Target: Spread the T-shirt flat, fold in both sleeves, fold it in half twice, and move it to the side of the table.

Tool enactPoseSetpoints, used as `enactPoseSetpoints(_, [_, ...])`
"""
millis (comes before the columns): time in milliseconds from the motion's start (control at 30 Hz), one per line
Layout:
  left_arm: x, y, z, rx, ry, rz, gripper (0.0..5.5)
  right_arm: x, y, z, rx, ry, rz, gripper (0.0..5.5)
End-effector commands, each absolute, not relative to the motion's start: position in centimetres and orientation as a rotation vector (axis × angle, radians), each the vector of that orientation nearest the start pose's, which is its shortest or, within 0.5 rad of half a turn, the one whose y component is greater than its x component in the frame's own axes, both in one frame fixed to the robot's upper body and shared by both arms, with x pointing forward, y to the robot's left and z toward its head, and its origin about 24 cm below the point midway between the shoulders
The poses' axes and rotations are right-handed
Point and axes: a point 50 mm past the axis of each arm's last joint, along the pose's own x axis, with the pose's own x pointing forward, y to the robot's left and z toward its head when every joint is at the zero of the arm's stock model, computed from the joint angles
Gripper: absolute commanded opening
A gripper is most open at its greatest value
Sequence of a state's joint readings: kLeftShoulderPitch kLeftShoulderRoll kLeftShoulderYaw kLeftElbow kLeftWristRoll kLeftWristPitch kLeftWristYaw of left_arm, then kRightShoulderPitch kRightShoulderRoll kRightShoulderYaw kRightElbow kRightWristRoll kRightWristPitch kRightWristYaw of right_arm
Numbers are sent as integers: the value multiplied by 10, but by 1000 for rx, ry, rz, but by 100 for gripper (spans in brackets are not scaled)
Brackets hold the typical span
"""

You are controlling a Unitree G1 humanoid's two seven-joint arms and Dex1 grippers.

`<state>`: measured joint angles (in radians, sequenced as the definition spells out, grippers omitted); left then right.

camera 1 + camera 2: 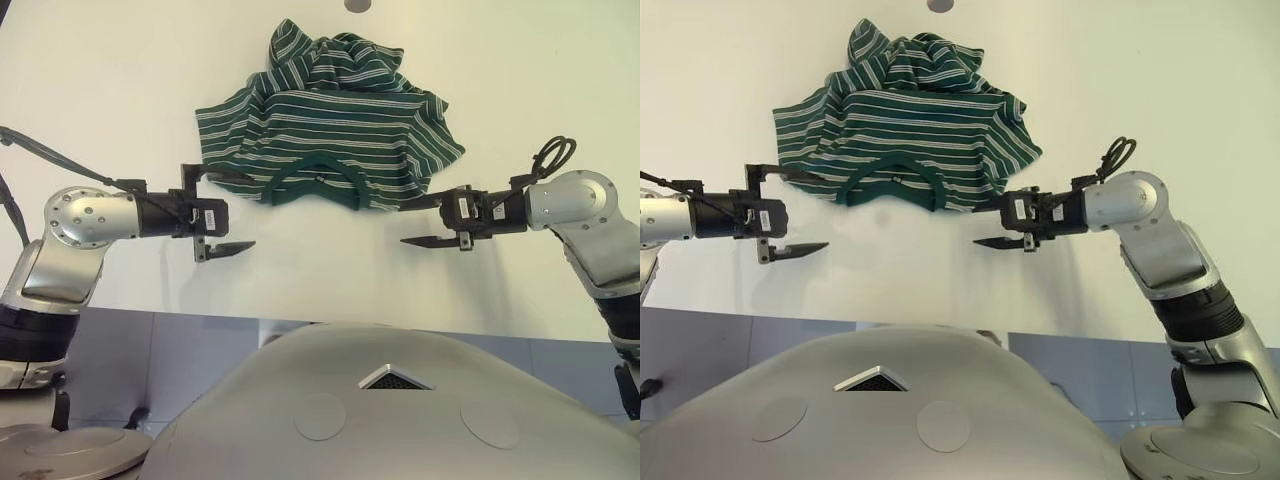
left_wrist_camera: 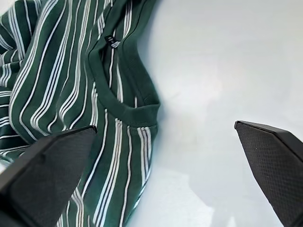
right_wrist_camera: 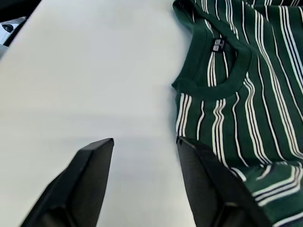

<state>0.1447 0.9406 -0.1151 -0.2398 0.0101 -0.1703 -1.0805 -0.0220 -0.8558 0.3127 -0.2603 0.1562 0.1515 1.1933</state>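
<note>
A dark green T-shirt with white stripes (image 1: 330,115) lies crumpled at the far middle of the white table (image 1: 320,280), its collar (image 1: 318,166) turned toward me. My left gripper (image 1: 254,213) stands open at the shirt's near left corner, its far finger over the shoulder. My right gripper (image 1: 403,224) is open at the near right corner, one finger touching the cloth's edge. In the left wrist view the open left gripper (image 2: 165,126) frames the collar (image 2: 128,106). The right wrist view has the open right gripper (image 3: 146,140) beside the shirt (image 3: 236,94).
A small grey round object (image 1: 357,5) sits at the table's far edge. Bare tabletop spreads to both sides of the shirt and in front of it. The table's near edge (image 1: 150,308) runs just below the arms.
</note>
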Motion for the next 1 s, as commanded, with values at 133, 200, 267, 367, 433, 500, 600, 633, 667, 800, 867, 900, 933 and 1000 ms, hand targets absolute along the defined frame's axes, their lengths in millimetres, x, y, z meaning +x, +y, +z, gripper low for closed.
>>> enactPoseSetpoints(133, [204, 217, 70, 1007, 294, -1268, 524, 205, -178, 57, -671, 454, 1465, 250])
enactPoseSetpoints(200, [208, 220, 66, 1038, 300, -1256, 485, 207, -176, 55, -683, 452, 1454, 229])
enactPoseSetpoints(267, [211, 226, 62, 1083, 321, -1245, 452, 209, -176, 53, -695, 449, 1438, 195])
enactPoseSetpoints(367, [209, 228, 59, 1090, 326, -1258, 399, 216, -176, 51, -720, 437, 1396, 137])
enactPoseSetpoints(433, [209, 227, 58, 1087, 320, -1262, 365, 223, -176, 51, -734, 426, 1359, 103])
enactPoseSetpoints(500, [209, 226, 58, 1083, 315, -1265, 321, 225, -176, 50, -742, 422, 1348, 58])
enactPoseSetpoints(600, [210, 224, 58, 1074, 305, -1268, 269, 227, -175, 49, -742, 420, 1349, 4])
enactPoseSetpoints(633, [211, 224, 58, 1073, 301, -1266, 243, 227, -175, 49, -741, 419, 1349, 0])
enactPoseSetpoints(667, [212, 223, 57, 1073, 297, -1265, 239, 226, -175, 50, -738, 416, 1353, 0])
enactPoseSetpoints(800, [213, 220, 56, 1062, 288, -1270, 155, 227, -173, 51, -727, 406, 1356, 0])
enactPoseSetpoints(867, [214, 219, 56, 1053, 280, -1270, 116, 228, -172, 52, -719, 399, 1352, 0])
enactPoseSetpoints(900, [215, 219, 56, 1049, 276, -1271, 100, 228, -172, 52, -716, 397, 1350, 0])
enactPoseSetpoints(933, [215, 219, 56, 1047, 273, -1272, 82, 229, -172, 52, -715, 395, 1348, 0])
enactPoseSetpoints(1000, [217, 216, 58, 1021, 249, -1266, 38, 230, -172, 52, -712, 391, 1343, 0])
